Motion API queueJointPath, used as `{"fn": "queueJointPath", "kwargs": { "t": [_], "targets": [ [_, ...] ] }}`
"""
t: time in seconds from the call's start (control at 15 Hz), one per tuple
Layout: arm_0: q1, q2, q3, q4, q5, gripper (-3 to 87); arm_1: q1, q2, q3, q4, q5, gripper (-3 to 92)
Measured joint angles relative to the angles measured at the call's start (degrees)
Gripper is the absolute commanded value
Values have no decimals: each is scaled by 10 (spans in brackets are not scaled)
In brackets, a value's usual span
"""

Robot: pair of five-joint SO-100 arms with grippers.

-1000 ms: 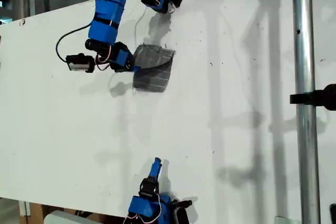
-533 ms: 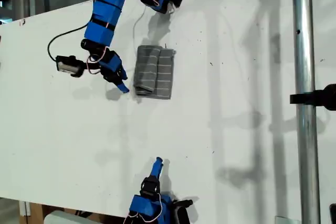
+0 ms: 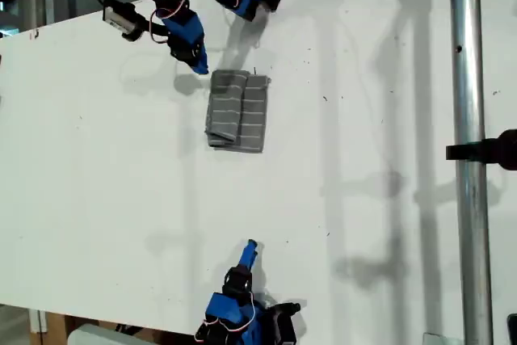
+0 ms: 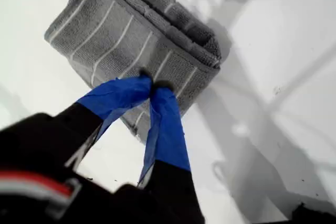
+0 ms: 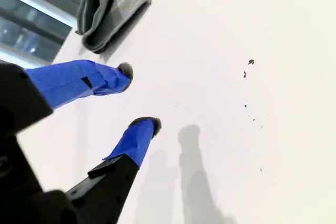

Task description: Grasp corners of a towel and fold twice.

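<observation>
**Second fold laid down; our arm lifts clear**

The grey, white-striped soft towel point(image 3: 237, 110) now lies as a compact folded rectangle on the white table point(image 3: 97, 199), toward the far side in the exterior view and a little left of the middle. A second ago one half was still being carried over, held at its edge. Half a second ago the cloth was already flat and released, with the arm just to its left in the exterior view. Now my first gripper point(image 3: 199, 64) has pulled up and back toward the far edge, just off the towel's far left corner in that view.

In its wrist view my first gripper point(image 4: 152, 85) has its blue-taped fingers point(image 4: 118, 95) pressed together at the tips with nothing between them, and the towel point(image 4: 121, 35) lies below, showing stacked layers along one edge.

My second gripper point(image 3: 251, 246) waits at the near edge, well apart from the cloth; its fingers point(image 5: 86, 80) stand apart and empty.

We judge both folds done: the layered edge suggests a twice-doubled cloth. The bundle looks slightly uneven along its left side in the exterior view, but it holds.
</observation>
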Motion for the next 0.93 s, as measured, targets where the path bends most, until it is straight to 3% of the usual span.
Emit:
{"fn": "queueJointPath", "kwargs": {
  "t": [0.07, 0.27, 0.33, 0.4, 0.47, 0.93],
  "targets": [
    [1, 0, 2, 31, -29, 86, -20, 67, 84, -17, 47, -2],
    [15, 0, 2, 44, 69, 86, -26, 211, 215, 3, 163, 57],
    [13, 0, 2, 44, 130, 86, -20, 301, 227, 68, 233, 102],
    [14, 0, 2, 44, 185, 86, -11, 359, 232, 123, 243, 102],
    [15, 0, 2, 44, 195, 86, -27, 367, 235, 132, 233, 102],
    [15, 0, 2, 44, 204, 86, -79, 381, 235, 149, 191, 102]
  ]
}}
